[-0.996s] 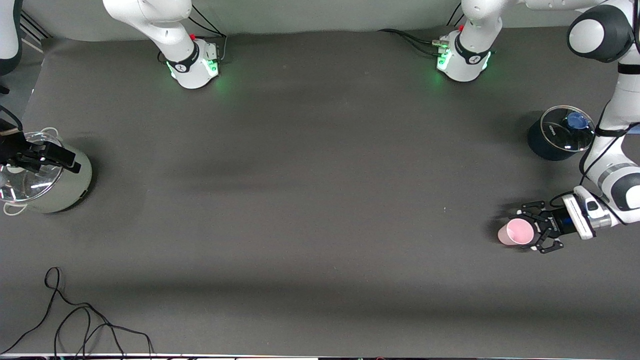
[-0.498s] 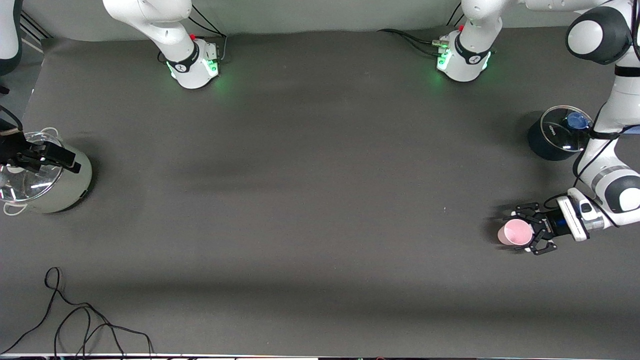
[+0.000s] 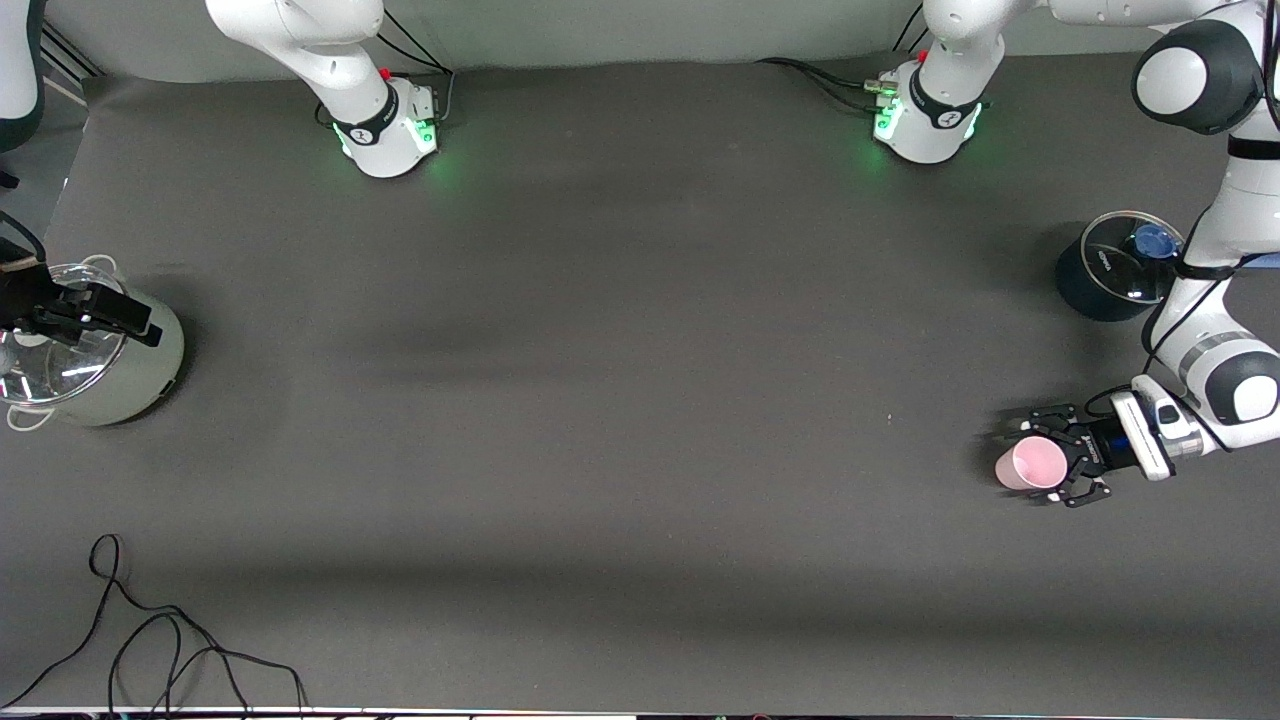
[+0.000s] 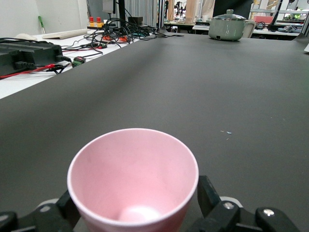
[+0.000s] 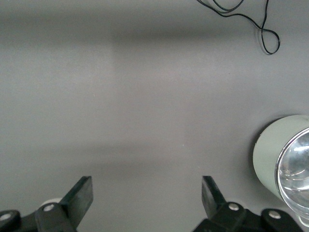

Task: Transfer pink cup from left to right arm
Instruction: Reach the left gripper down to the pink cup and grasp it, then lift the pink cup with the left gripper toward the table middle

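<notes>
Your left gripper point(image 3: 1050, 468) stood spread around the pink cup point(image 3: 1030, 465), not yet lifted, at table's four o'clock; right gripper point(image 3: 95, 315) waited spread over the pot point(image 3: 150, 375); handover remained.

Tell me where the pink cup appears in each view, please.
Front view: pink cup at the left arm's end of the table, between the left tool's fingers.
Left wrist view: cup fills the foreground.
Right wrist view: not in it.
Shared landmark: the grey-green pot.
</notes>
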`<act>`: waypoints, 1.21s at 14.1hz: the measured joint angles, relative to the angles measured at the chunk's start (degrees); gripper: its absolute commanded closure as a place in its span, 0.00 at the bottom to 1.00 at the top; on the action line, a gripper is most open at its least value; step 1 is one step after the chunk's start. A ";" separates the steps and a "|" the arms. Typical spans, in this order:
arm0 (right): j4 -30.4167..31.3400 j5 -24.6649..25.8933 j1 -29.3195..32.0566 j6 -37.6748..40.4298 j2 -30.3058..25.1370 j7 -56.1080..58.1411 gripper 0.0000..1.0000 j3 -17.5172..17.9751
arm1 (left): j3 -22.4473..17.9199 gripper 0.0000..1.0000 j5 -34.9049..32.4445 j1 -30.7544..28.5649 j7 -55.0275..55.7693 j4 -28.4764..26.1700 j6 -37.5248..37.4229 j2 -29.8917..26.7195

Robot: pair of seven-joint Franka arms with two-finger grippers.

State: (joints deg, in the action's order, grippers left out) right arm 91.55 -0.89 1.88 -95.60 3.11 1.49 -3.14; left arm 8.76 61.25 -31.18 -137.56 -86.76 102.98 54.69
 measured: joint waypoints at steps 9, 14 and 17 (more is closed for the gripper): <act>0.04 0.00 0.00 0.00 0.10 0.00 0.00 0.00 | 0.16 1.00 0.16 -0.01 -0.18 0.34 -0.05 0.40; 0.05 0.00 0.00 0.00 0.11 0.00 0.00 0.00 | 5.69 1.00 0.69 0.60 4.04 2.94 1.22 0.37; 0.07 0.00 0.00 0.00 0.12 0.00 0.00 0.00 | 13.52 1.00 0.77 2.27 8.68 4.58 9.73 0.34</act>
State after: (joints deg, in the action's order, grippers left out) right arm 91.62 -0.89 1.88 -95.60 3.23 1.49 -3.14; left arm 22.28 62.02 -28.90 -128.87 -82.19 112.71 55.03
